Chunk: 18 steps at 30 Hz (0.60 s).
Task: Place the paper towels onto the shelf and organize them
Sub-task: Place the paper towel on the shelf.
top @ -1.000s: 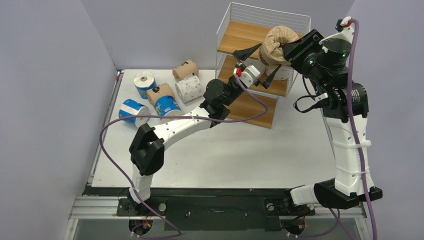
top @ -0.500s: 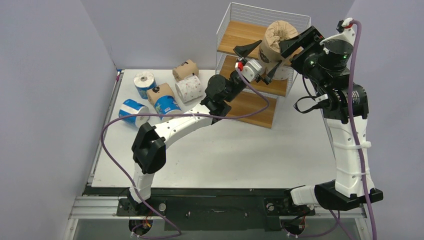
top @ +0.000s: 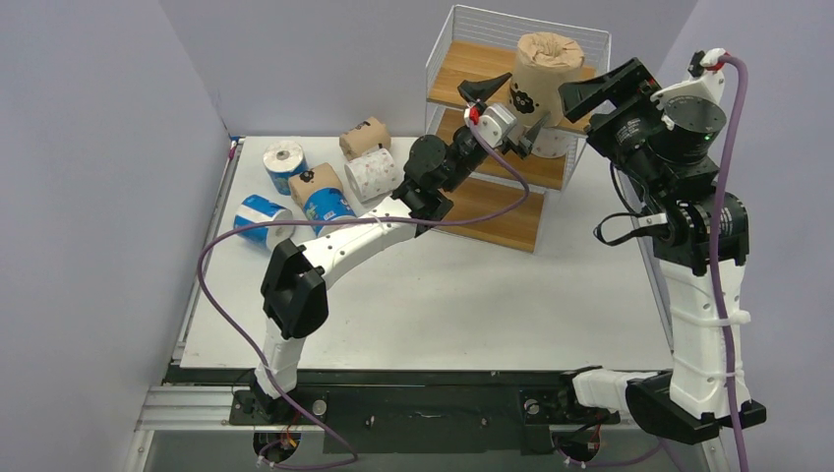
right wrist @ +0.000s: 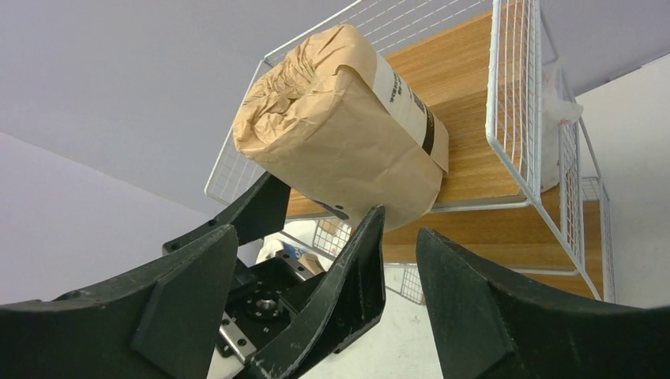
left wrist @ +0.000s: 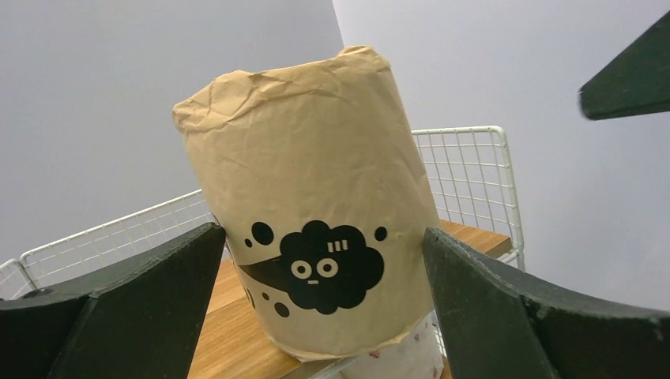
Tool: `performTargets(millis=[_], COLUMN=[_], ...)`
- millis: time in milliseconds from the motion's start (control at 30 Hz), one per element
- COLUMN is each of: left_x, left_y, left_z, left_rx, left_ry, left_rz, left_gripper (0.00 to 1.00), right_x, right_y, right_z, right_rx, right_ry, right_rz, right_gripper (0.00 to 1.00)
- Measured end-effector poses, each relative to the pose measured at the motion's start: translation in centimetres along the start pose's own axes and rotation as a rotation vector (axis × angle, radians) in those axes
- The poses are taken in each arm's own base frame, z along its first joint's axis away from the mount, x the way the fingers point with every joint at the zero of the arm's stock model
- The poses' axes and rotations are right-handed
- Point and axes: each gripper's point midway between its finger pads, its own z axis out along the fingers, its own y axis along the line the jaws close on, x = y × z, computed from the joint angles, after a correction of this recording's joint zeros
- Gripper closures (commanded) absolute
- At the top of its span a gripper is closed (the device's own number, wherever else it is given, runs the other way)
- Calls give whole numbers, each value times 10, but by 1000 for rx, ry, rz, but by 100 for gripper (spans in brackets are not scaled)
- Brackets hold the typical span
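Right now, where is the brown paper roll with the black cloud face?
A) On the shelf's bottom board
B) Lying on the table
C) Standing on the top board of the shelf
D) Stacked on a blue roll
C: the brown roll stands upright at the front edge of the top wooden board of the shelf.

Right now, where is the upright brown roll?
Top view: the brown roll stands on the shelf's top board, front right, between the left gripper and the right gripper.
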Motion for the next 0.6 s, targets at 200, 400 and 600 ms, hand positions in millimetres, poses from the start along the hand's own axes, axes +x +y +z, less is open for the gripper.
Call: performTargets(millis=[200,400,600], left_x=[4,4,5], left_y=[1,2,2], left_z=[4,5,7], left_rx=[1,-1,-9], left_ry=[21,31,36], left_rz=[-8,-27,-62], left_gripper=[4,4,4], right_x=[-4,7,24], right_y=[-1,-13,-30], right_z=[-18,-34,-53], right_rx=[-16,-24,-47], right_ry=[-18,-25,-33], right_rz=[7,6,-16], right_gripper=[21,22,24])
